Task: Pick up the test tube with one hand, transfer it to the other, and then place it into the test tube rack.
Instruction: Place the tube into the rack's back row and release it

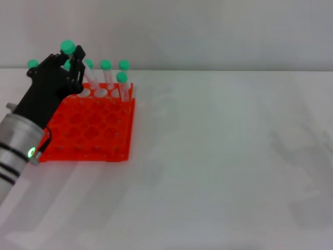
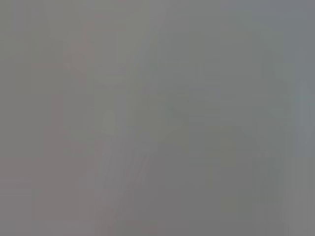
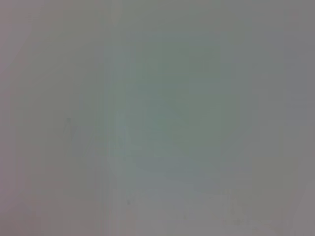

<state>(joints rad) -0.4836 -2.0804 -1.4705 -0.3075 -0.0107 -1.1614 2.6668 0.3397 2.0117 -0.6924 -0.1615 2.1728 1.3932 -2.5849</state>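
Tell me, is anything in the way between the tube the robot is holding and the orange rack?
Nothing visible blocks it. The left gripper holds the test tube above the test tube rack, near the other tubes standing in the far rows.

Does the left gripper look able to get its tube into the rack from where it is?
Probably yes: the left gripper holds the test tube right above the test tube rack, with open holes beneath.

Lab bench: orange test tube rack [image 1: 91, 127], green-capped tubes [image 1: 122, 86], white table [image 1: 223, 156].
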